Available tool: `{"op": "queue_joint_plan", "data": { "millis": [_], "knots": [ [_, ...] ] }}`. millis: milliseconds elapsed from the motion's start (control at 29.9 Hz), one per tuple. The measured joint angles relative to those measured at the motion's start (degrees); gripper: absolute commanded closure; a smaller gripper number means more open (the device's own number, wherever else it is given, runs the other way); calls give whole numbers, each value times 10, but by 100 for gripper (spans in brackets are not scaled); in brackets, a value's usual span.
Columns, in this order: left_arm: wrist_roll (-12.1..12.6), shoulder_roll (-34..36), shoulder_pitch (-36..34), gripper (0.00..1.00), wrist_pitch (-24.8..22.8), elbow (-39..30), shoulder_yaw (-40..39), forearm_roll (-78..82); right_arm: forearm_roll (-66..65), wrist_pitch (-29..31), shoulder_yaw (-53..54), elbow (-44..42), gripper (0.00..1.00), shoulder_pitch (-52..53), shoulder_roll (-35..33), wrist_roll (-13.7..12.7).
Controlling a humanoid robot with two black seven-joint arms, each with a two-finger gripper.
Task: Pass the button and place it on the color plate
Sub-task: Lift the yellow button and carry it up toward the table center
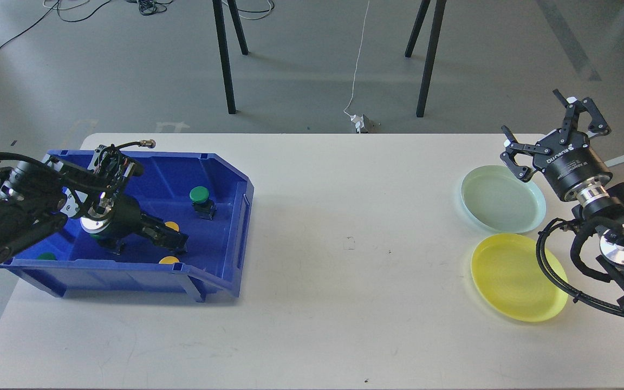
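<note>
Two round plastic plates are sitting on the right: yellow plate [518,284] nearer, pale green plate [501,199] behind. Right gripper [553,135] is hovering, fingers wide apart. Left gripper [174,237] is reaching inside the blue plastic bin [225,179] (fingers unclear) beside yellow buttons [169,260]; a green button [200,195] is standing farther back.

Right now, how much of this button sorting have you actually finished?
Nothing finished yet: the pale green plate and the yellow plate both sit empty. In hand: my left gripper is down inside the blue bin among the yellow buttons; whether it holds one, I cannot tell. Left: the handover to my open right gripper, placing, and the other buttons.
</note>
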Motion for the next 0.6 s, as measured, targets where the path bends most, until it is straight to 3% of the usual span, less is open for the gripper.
{"op": "queue_joint_plan", "data": {
  "millis": [67, 201, 335, 602],
  "knots": [
    [0, -1, 1, 62, 0, 2, 0, 0, 0, 0, 2, 0, 1, -1, 0, 0],
    [0, -1, 1, 70, 0, 6, 0, 0, 0, 0, 2, -1, 1, -2, 0, 0],
    [0, 0, 1, 94, 0, 6, 0, 0, 0, 0, 3, -1, 1, -2, -1, 0],
    [0, 12, -9, 97, 0, -17, -14, -4, 0, 0, 4, -1, 1, -5, 0, 0]
  ]
}}
